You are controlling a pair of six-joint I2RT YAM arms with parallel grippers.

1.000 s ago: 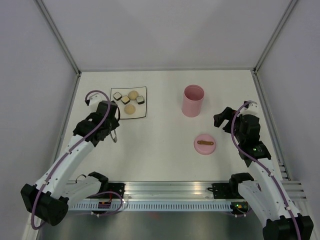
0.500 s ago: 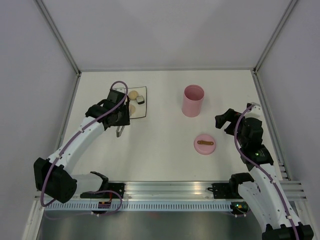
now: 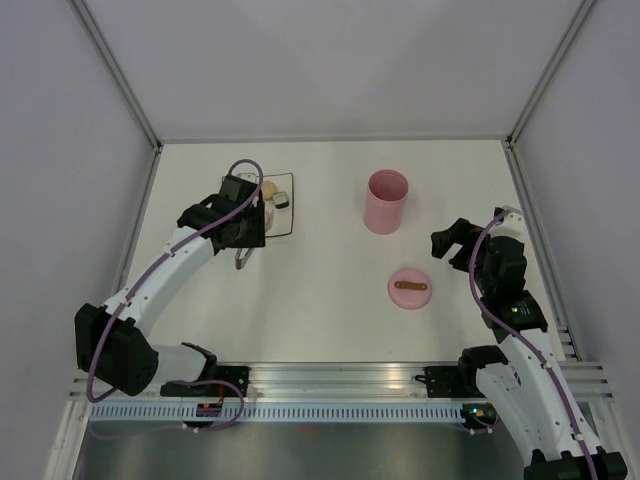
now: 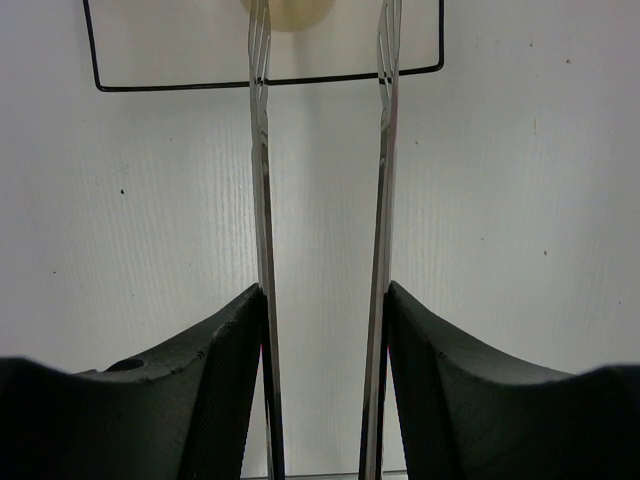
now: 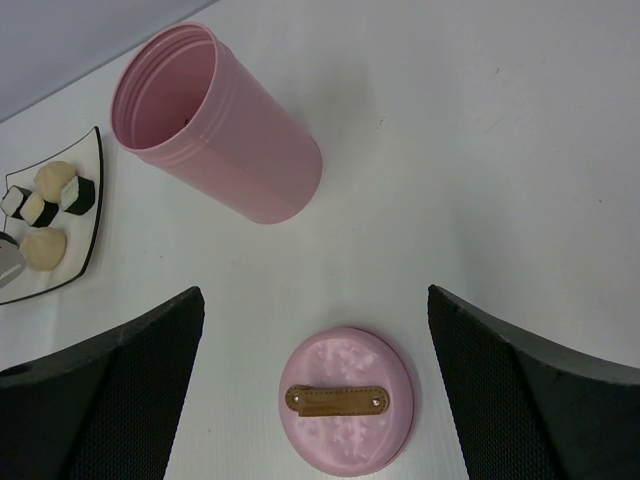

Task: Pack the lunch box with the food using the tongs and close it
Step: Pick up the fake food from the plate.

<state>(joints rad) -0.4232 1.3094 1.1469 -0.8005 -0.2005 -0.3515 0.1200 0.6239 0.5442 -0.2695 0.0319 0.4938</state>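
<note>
My left gripper (image 3: 246, 228) is shut on the silvery tongs (image 4: 261, 200), its pads pressing both arms from outside. The tong tips reach over the near rim of the white plate (image 4: 170, 40) and straddle a beige ball (image 4: 285, 10) without pinching it. More food lies on that plate (image 5: 95, 190): a ball (image 5: 55, 178) and dark-edged cubes (image 5: 78, 195). The pink lunch box (image 3: 386, 201) stands upright and uncovered. Its lid (image 3: 409, 288) lies flat on the table, leather handle up. My right gripper (image 5: 315, 295) hangs open above the lid (image 5: 345, 400), holding nothing.
The left arm hides much of the plate (image 3: 291, 205) in the top view. The hinge end of the tongs (image 3: 242, 262) pokes out behind the left gripper. White walls and metal posts enclose the table on three sides.
The left arm has swung forward and right to the plate, bringing the tong tips over it. The tong arms have spread a little. The right arm has barely shifted.
</note>
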